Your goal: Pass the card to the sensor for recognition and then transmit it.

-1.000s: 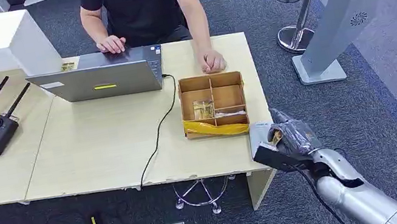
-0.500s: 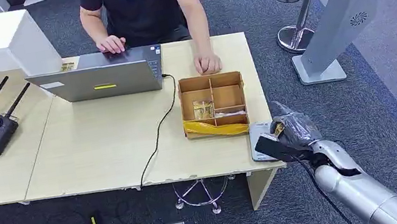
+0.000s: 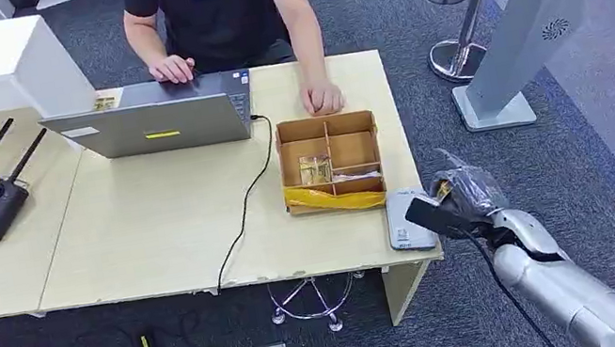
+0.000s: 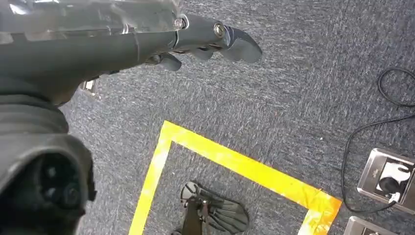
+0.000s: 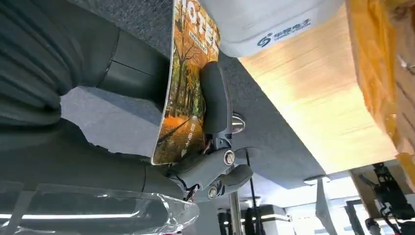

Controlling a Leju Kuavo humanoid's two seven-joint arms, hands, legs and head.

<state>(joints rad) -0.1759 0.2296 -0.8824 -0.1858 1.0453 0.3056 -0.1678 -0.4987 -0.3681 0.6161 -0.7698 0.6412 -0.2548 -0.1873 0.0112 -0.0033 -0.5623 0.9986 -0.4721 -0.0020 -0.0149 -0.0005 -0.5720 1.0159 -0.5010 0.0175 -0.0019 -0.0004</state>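
Card (image 3: 438, 198) sat pinched in the right hand (image 3: 459, 200) just off the table's (image 3: 151, 230) near right corner, right beside the grey sensor (image 3: 407, 219) lying flat on that corner. Head view: a cardboard box (image 3: 330, 162) with dividers stood just beyond the sensor, with yellow tape across its near wall and a small packet (image 3: 314, 169) in one left compartment; something pale lay in a near one, couldn't tell what. A person sat at a laptop (image 3: 155, 116) on the far side.

Left wrist view: the left hand (image 4: 147, 41) hung over blue carpet, fingers open, holding nothing.

Right wrist view: the card (image 5: 188, 73) was clamped between thumb and fingers, showing an orange autumn tree-lined path with white lettering, edge near the white sensor (image 5: 264, 19).
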